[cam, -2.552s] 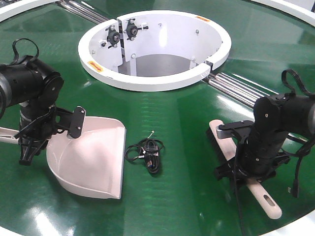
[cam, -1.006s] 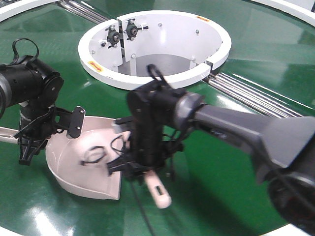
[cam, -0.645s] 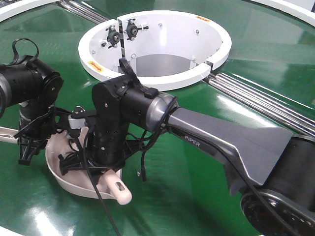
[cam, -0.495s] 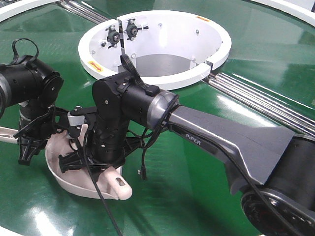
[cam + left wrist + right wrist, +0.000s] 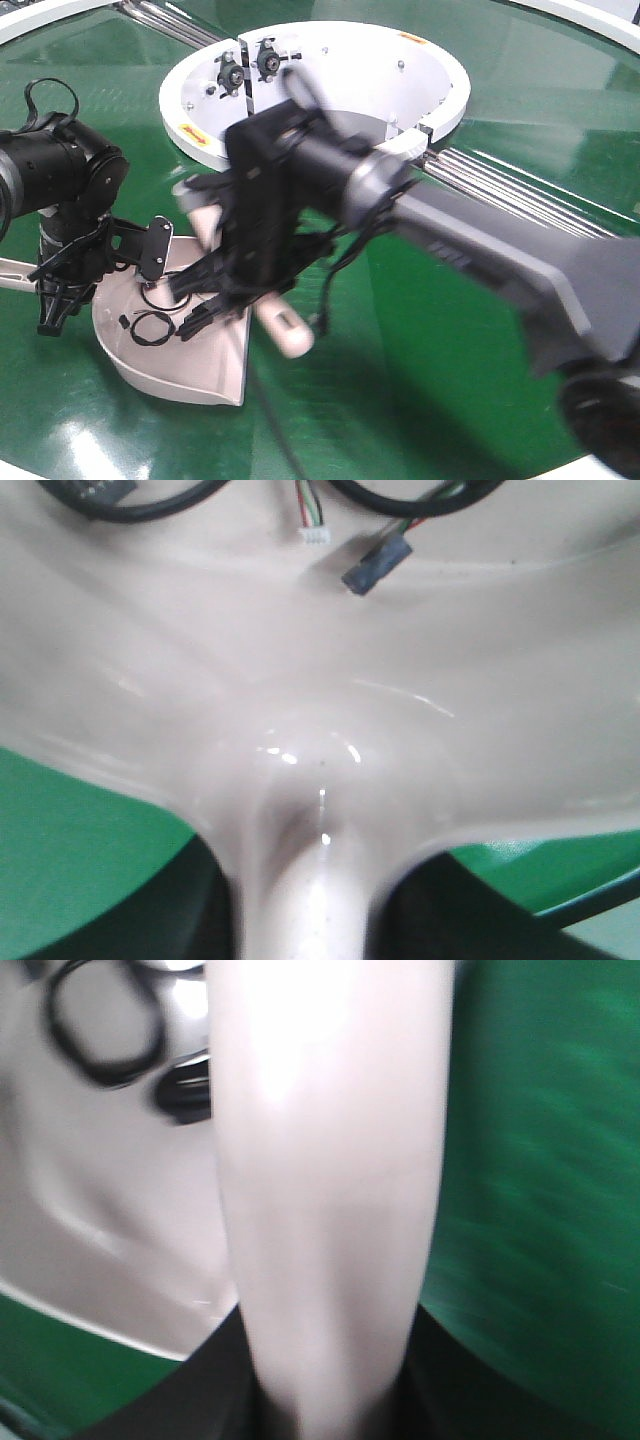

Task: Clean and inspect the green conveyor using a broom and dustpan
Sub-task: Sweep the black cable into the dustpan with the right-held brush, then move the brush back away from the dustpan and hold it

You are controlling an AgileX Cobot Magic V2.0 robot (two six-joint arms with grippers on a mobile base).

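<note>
Left gripper: black, at the far left of the front view, fingers closed on either side of the dustpan's handle where it widens into the scoop. Dustpan: pale pink-beige, lying on the green conveyor at front left, handle running off to the left, wide mouth facing right. Black coiled cable: small loops lying inside the scoop near its back wall; the left wrist view shows a white plug and a dark connector at its loose ends. Right gripper: black and blurred, reaching in from the right, over the mouth of the dustpan; in the wrist view its fingers are clamped on the broom's handle. Broom: pale pink-beige, held aslant, rounded handle end low and toward the front just beside the dustpan's right edge, the other end higher and farther back; bristles too blurred to make out, and contact with the scoop cannot be told. White ring-shaped hub: at the belt's centre, behind the right arm. Silver roller strips: crossing the glossy belt from the hub's right side toward the right edge.
</note>
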